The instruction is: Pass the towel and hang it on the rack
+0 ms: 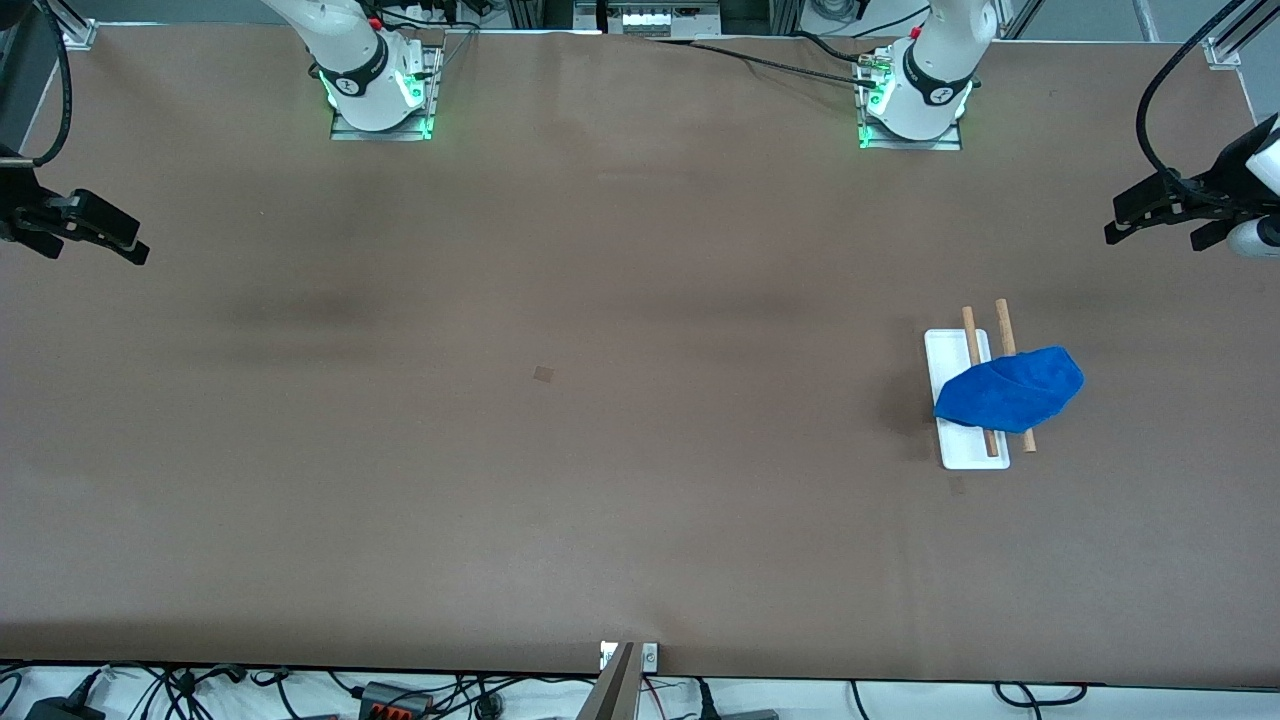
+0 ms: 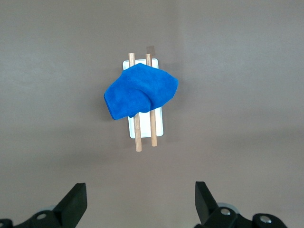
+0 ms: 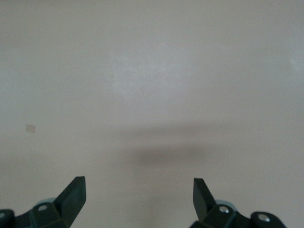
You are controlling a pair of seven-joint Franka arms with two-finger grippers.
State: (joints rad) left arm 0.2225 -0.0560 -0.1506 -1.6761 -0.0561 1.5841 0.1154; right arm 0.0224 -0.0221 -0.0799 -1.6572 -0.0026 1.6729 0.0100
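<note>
The royal-blue towel (image 1: 1010, 390) lies draped over both wooden rods of the rack (image 1: 975, 455), which stands toward the left arm's end of the table. The rod ends and part of the white tray base stick out from under it. In the left wrist view the towel (image 2: 140, 90) covers one end of the rack (image 2: 153, 130). My left gripper (image 1: 1150, 238) is open and empty, up in the air off the rack's side at the table's end; its own view shows it (image 2: 140, 199) apart from the rack. My right gripper (image 1: 95, 240) is open and empty at the right arm's end, over bare table (image 3: 139, 197).
A small brown square mark (image 1: 543, 374) is on the brown table mid-way between the arms; it also shows in the right wrist view (image 3: 30, 128). The arm bases (image 1: 380, 100) stand along the table's farther edge. Cables lie below the nearer edge (image 1: 400, 695).
</note>
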